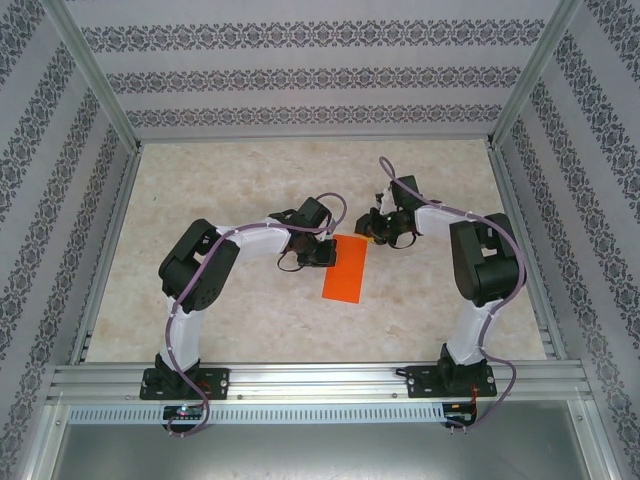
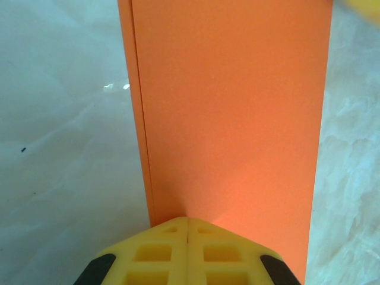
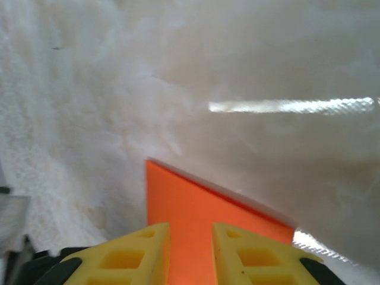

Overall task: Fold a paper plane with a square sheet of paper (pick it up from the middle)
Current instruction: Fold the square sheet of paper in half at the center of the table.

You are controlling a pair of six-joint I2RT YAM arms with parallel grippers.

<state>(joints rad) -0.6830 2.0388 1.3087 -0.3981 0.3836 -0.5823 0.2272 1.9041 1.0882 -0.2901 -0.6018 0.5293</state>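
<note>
Orange paper, folded in 2, flat on bench. Left end effector closed, tips on its edge; right end effector slightly parted at a corner. Likely flimsy, slippery: pinch an edge.

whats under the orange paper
The pale marbled table shows all round the orange paper, which lies flat on it. A lower layer peeks out along one long edge, so it is folded. The table directly beneath is covered.

No text, label, brand or number can be read anywhere.
</note>
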